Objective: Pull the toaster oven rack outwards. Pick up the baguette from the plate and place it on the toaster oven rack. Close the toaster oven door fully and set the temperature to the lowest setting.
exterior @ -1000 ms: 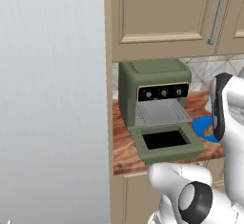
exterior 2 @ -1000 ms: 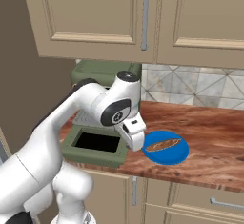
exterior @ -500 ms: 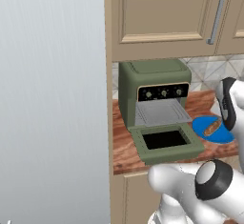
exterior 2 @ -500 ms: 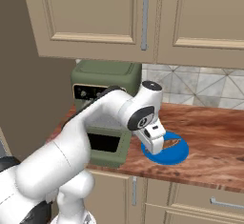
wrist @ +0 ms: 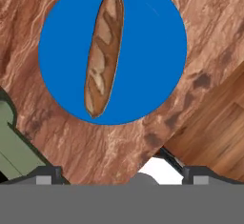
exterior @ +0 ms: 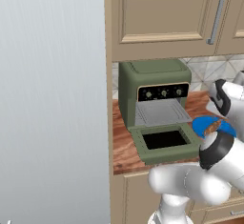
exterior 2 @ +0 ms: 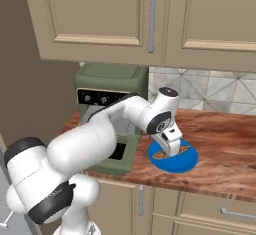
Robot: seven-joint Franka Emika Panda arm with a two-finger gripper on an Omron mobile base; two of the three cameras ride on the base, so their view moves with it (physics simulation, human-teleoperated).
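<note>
Bright blue plate (wrist: 143, 61) dead ahead, and the baguette (wrist: 102, 56) lies across its left half in the hand view, running from twelve o'clock down to about seven. The gripper (exterior 2: 169, 141) hangs over it, jaws spread wide, nothing held. My call: turn the wrist so the fingers straddle the loaf's narrow width, then drop straight down at mid-length. The arm reaches past the toaster oven (exterior: 152, 92), whose rack (exterior: 159, 112) looks pulled out over the lowered door (exterior: 164, 144).
</note>
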